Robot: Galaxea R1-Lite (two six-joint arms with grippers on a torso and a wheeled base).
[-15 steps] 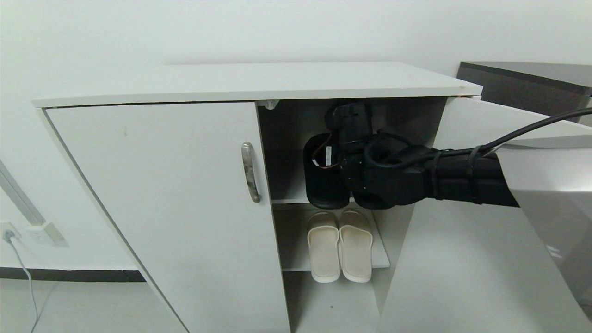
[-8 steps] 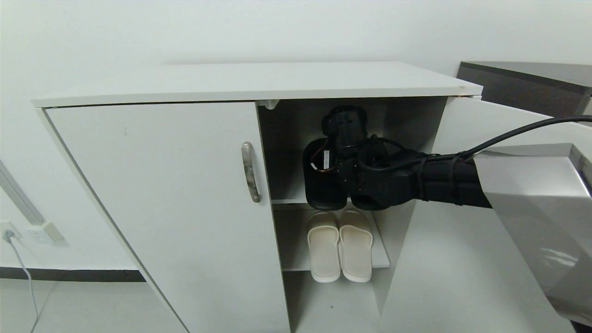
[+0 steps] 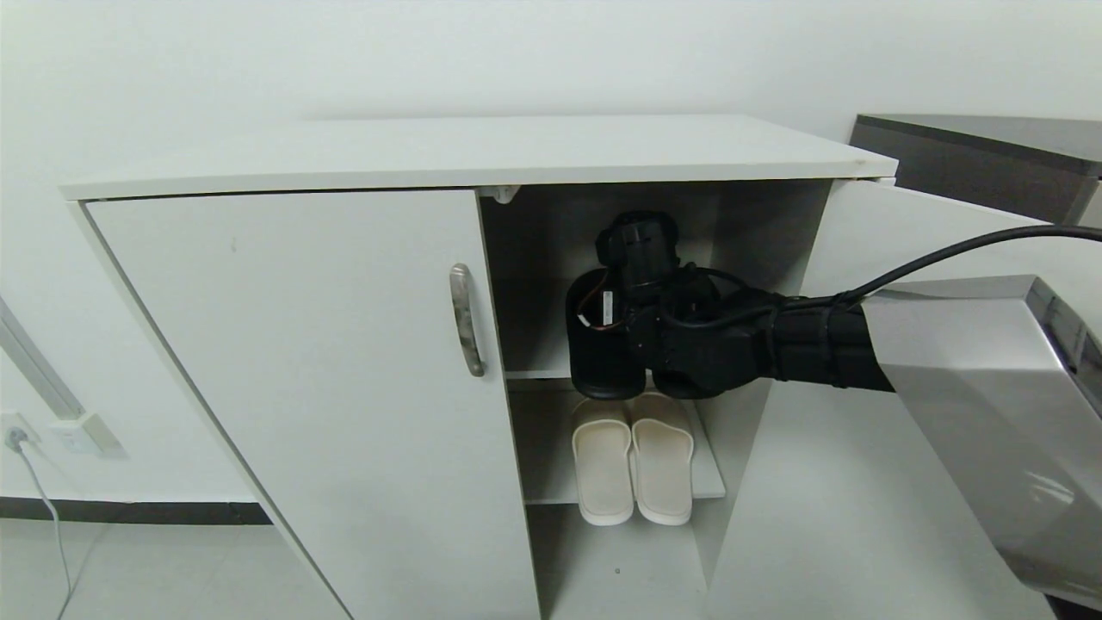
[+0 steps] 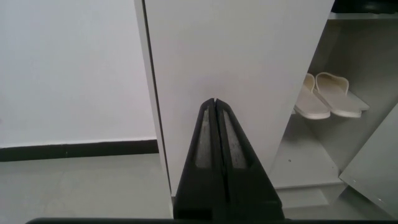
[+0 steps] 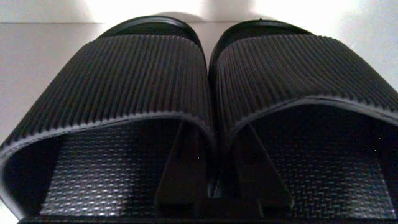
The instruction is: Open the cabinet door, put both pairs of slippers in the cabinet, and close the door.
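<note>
Right gripper (image 5: 214, 134) clamps the black slippers (image 3: 603, 344) by their adjoining inner edges, long axis pointing into the upper shelf (image 3: 534, 375); left gripper (image 4: 214, 109) closed, empty

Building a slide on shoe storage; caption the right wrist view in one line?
Right gripper pinches the black slippers together by their inner strap edges, one jaw inside each slipper.

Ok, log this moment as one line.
black slippers: at upper shelf | right gripper: shut on black slippers | left gripper: shut, empty | white slippers: lower shelf | cabinet door: open
</note>
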